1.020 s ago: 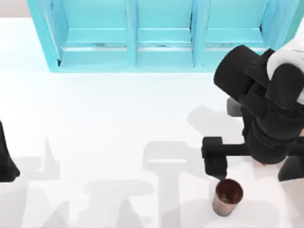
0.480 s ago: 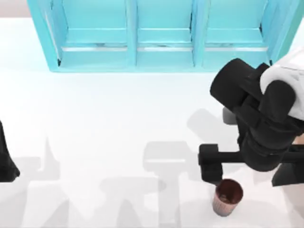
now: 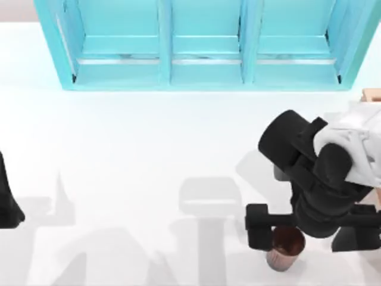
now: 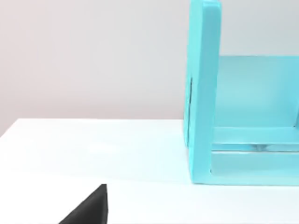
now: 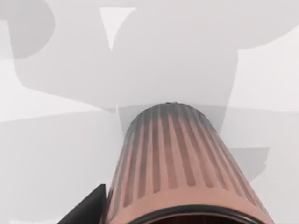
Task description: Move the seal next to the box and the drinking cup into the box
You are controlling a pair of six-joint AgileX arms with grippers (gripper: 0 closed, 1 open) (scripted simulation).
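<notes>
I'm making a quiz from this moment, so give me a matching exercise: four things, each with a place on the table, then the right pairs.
Things:
1. cup
2. shelf unit
3. left arm
4. right tool

Places:
A. far edge of the table
B. left edge, parked
C. near edge, right side
D. straddling the cup from above

Pairs: 1-C, 2-A, 3-B, 4-D

A ribbed, matt pinkish-brown drinking cup [image 5: 177,163] with dark glossy interior stands on a smooth, matt white surface [image 3: 149,149]; the turquoise shelf unit [image 3: 196,42] looks smoothly painted.
</notes>
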